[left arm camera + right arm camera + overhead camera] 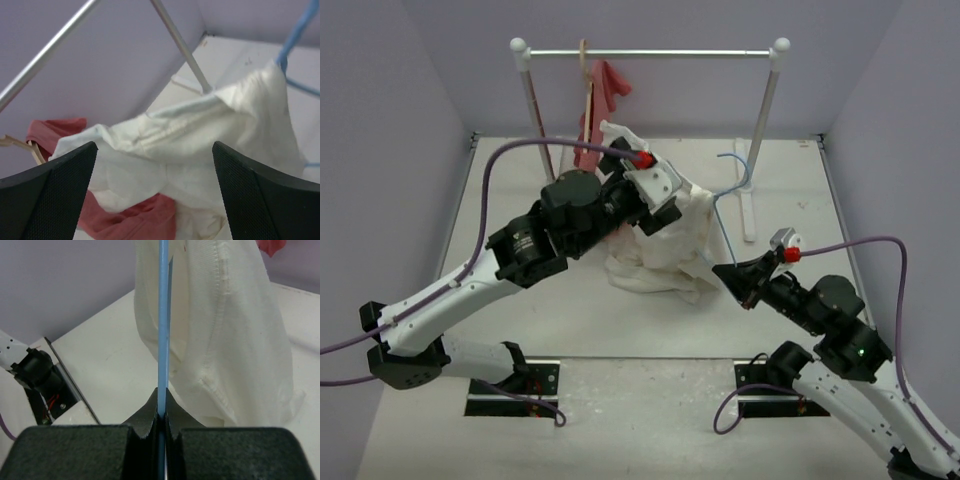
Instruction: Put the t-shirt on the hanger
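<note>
The cream t-shirt [670, 240] hangs bunched over one side of the light-blue wire hanger [732, 185], its lower part heaped on the table. My right gripper [736, 276] is shut on the hanger's wire; in the right wrist view the jaws [161, 410] pinch the blue wire [163, 315], with the shirt [225, 330] draped just to its right. My left gripper [658, 198] is open at the shirt's upper left. In the left wrist view its fingers [265, 190] stand wide apart around the shirt's folds [190, 135], with the hanger [295, 40] beyond.
A clothes rack [650, 53] stands at the back with a red garment [605, 100] on a wooden hanger. The red garment also shows behind the shirt in the left wrist view. The rack's right post [760, 130] is close behind the blue hanger.
</note>
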